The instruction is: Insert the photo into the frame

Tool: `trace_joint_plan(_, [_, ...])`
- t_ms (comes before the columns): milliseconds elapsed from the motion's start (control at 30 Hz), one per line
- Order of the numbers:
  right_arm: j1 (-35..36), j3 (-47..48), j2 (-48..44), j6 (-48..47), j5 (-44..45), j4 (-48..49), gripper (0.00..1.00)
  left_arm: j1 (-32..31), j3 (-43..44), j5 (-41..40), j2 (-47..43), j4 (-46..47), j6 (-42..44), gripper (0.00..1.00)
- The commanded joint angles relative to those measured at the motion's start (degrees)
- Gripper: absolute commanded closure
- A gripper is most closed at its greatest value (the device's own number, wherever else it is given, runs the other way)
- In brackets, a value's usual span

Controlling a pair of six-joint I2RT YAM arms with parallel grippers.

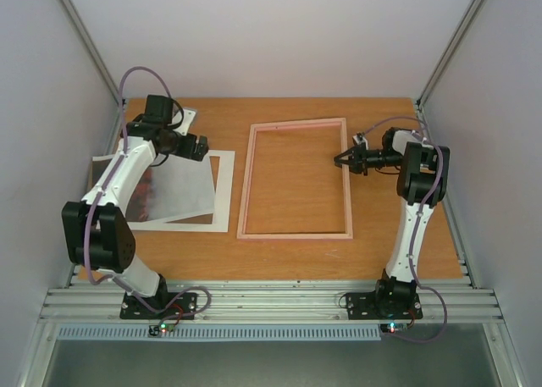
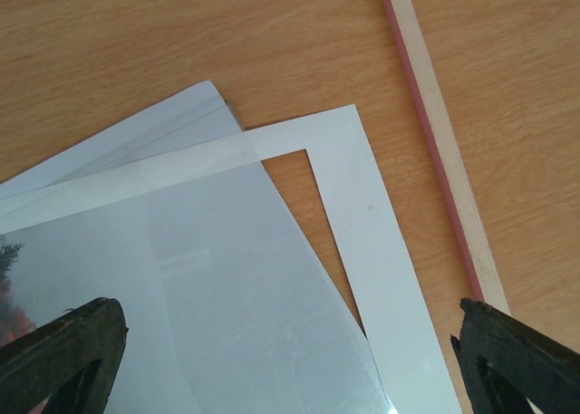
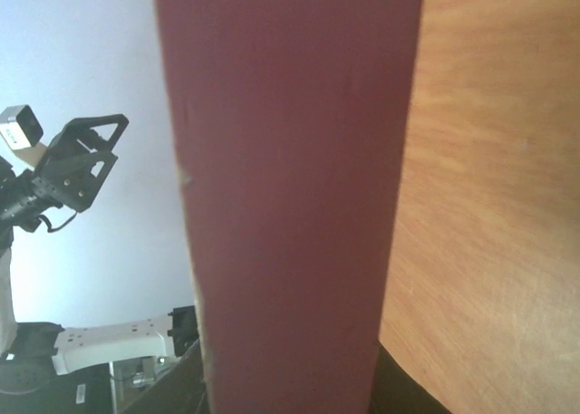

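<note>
the job has hardly begun, from where i stand. the frame (image 1: 246, 179) lies in the middle of the wooden surface (image 1: 296, 260). bare wood shows through its opening and nothing is in it. the photo (image 1: 178, 188) is well apart from it, off to the left. it lies skewed on top of a white mat border (image 1: 224, 192), and another pale sheet (image 2: 181, 115) pokes out from under both on the far side.

the left jaws hang over the photo's corner, spread wide, touching nothing that i can see. the right jaws are at the frame's right rail. in the right wrist view that rail fills the middle, with something dark either side of it at the bottom. i take the jaws to be clamped on the rail, though the contact itself is hidden.

what is left, by my reckoning, is nearly everything: get hold of the thin print, carry it across, and lay it squarely inside the rim.
</note>
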Motion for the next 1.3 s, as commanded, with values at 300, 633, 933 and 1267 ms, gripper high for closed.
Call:
trace_joint_plan(300, [0.2,-12.9,-9.7,2.2,13.0,8.2,0.82,0.3,-7.9,0.7,-9.7,0.4,0.2,0.01])
trace_joint_plan(633, [-1.9,-12.1,-14.4,2.0,22.4,7.2,0.39,0.9,-12.7,-4.6,-15.3,-4.3,6.5,0.01])
trace_joint_plan(933, [-2.9,-8.2,-20.0,2.6,27.1,7.1,0.20,11.7,-12.2,-3.5,-11.2,-10.0,5.9,0.01])
trace_joint_plan(1267, [6.9,-7.7,-25.7,5.8,23.8,8.8,0.19,23.3,-12.3,-6.8,-1.0,-6.5,12.5,0.01])
